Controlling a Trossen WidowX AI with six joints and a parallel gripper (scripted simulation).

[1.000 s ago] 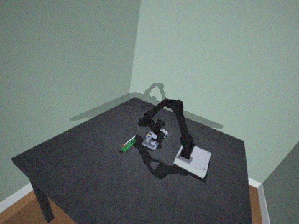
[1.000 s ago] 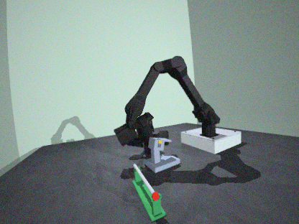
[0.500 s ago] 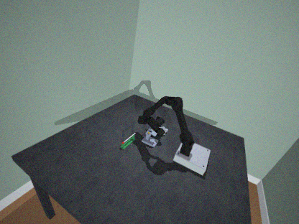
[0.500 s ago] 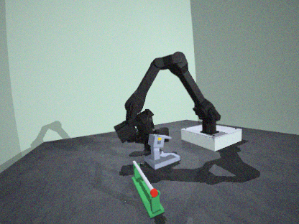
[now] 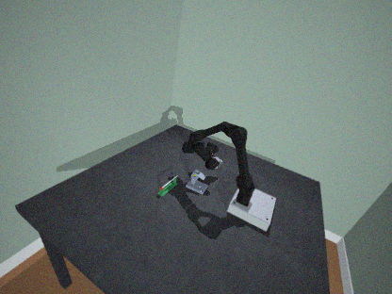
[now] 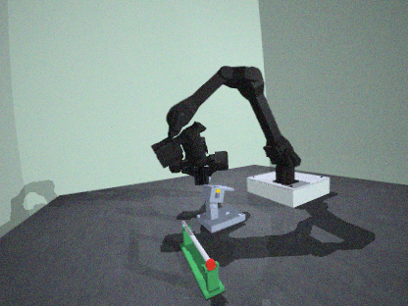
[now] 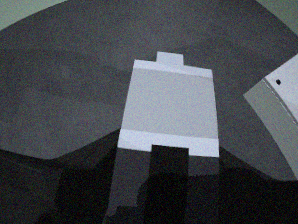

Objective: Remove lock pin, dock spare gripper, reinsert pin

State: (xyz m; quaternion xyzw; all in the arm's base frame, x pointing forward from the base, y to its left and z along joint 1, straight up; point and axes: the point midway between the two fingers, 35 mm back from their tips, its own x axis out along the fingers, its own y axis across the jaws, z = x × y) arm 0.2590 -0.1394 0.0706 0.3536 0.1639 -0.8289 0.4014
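My gripper (image 5: 213, 163) (image 6: 200, 173) (image 7: 162, 135) is shut on the spare gripper, a pale block (image 5: 218, 160) (image 7: 170, 102) with a small tab at its far edge and dark parts below. It is held above the table, behind the mount in the exterior view, where its pale body is hidden. The blue-grey mount (image 5: 197, 187) (image 6: 223, 220) stands upright, with a yellow mark near its top; no pin is visible through its socket. The lock pin, a pale rod with a red head (image 5: 162, 188) (image 6: 210, 265), rests along the green rack (image 5: 166, 190) (image 6: 198, 275).
The dark table (image 5: 137, 226) (image 6: 123, 255) carries everything. The arm's white base box (image 5: 256, 207) (image 6: 294, 195) stands beyond the mount, to its right, and enters the wrist view at the right (image 7: 287, 80). The green rack is in front of the mount in the exterior view.
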